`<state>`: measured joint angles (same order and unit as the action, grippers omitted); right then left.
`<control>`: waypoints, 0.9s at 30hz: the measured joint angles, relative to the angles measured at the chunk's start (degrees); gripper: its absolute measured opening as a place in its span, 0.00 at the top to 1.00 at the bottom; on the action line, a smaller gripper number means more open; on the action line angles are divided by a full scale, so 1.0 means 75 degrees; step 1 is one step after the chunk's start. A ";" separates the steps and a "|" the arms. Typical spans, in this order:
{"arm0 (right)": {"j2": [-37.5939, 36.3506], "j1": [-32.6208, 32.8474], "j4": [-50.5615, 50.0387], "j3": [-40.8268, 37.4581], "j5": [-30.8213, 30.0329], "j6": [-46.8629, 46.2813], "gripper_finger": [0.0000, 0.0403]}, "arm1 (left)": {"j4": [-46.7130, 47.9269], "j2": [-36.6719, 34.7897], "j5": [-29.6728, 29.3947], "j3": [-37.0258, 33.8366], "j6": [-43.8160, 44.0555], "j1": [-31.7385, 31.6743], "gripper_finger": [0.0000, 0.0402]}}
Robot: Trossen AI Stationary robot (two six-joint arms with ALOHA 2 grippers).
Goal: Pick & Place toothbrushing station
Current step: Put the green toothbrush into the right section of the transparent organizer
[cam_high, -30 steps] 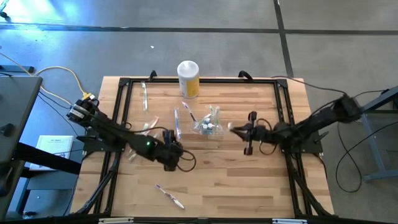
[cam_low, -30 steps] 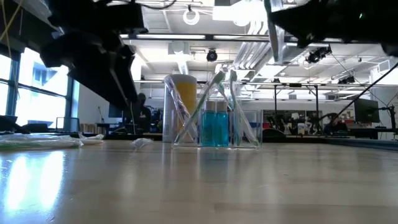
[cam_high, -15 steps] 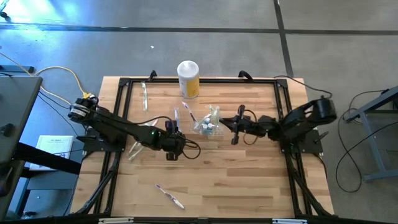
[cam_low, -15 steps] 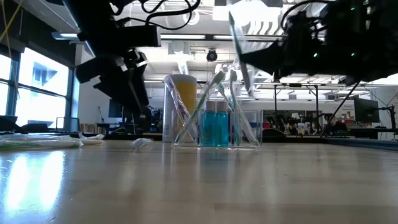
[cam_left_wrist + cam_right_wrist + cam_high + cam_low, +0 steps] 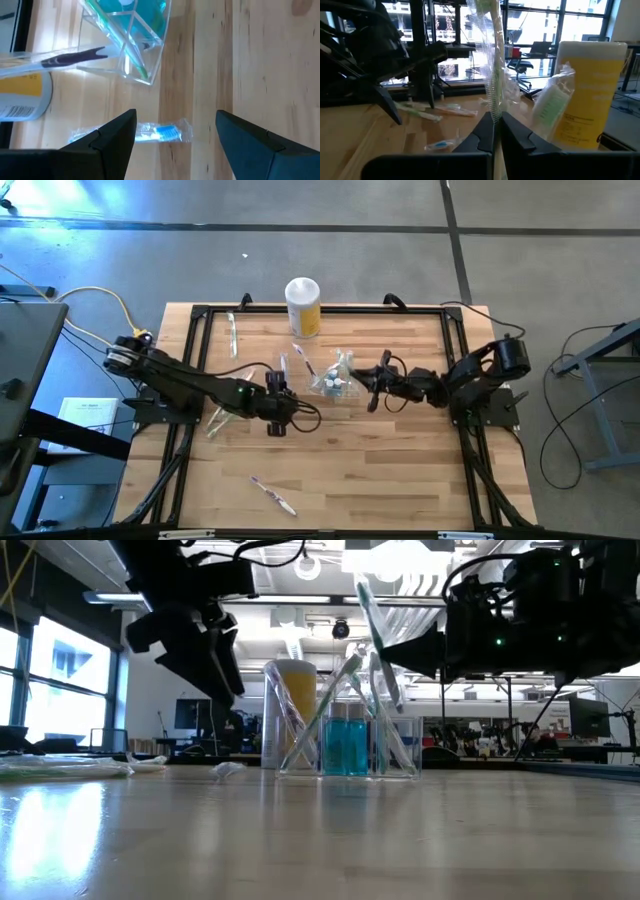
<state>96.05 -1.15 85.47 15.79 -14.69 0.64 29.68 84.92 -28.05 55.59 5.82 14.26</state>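
a yellow canister with a white top stands upright near the far edge of the wooden table. a white sheet of paper lies on the floor left of the table.
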 joint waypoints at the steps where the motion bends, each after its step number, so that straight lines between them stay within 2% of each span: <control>1: 0.0000 0.0069 -0.0003 0.0000 -0.0088 0.0000 0.99 | 0.0030 -0.0031 0.0001 0.0000 0.0001 0.0000 0.34; 12: 0.0000 0.0563 -0.0003 -0.0412 -0.0811 0.0003 0.99 | -0.0039 -0.0314 0.0043 -0.0006 0.0085 0.0000 0.34; 27: 0.0000 0.0301 0.0032 -0.0487 -0.0403 -0.0178 0.99 | -0.0241 -0.0314 0.0056 -0.0006 -0.0002 0.0000 0.34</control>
<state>96.05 1.10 85.71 12.14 -17.72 -0.69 27.87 82.56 -27.63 55.55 5.80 14.26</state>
